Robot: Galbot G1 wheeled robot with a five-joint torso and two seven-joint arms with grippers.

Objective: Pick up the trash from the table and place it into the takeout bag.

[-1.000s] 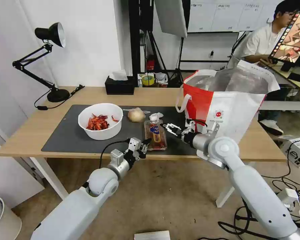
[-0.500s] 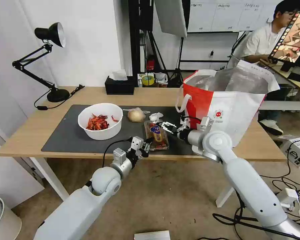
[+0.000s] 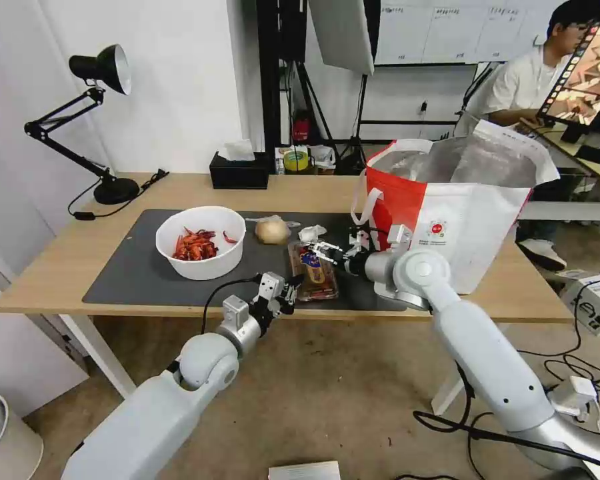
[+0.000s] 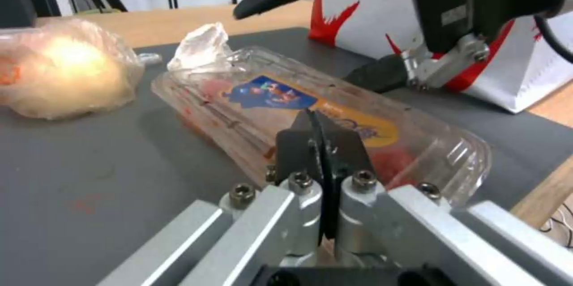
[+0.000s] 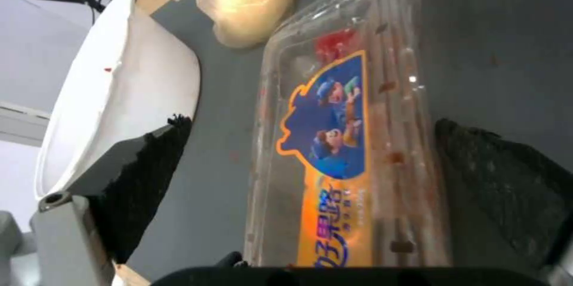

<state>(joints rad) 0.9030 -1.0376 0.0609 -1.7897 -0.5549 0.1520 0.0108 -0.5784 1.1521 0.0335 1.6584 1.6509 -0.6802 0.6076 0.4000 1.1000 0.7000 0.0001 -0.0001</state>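
Observation:
On the table (image 3: 53,270), the trash lies on a dark mat (image 3: 130,270): a white bowl (image 3: 200,241) of red shells, a beige wrapped ball (image 3: 273,231), a crumpled tissue (image 3: 311,233) and a clear tray (image 3: 315,272). The takeout bag (image 3: 457,207) stands open at the right. My right gripper (image 3: 318,251) is open over the tray (image 5: 334,143), one black finger (image 5: 143,174) on each side. My left gripper (image 3: 291,291) is shut and empty at the tray's near end (image 4: 286,93), by the table edge.
A black desk lamp (image 3: 103,73) stands at the back left. A black tissue box (image 3: 240,173) sits at the back edge. A person sits behind the bag. Cables cross the floor on the right. A bin (image 3: 0,433) is on the floor at the left.
My right gripper has moved left, away from the bag, to a spot over the tray's far half. The left arm has barely shifted.

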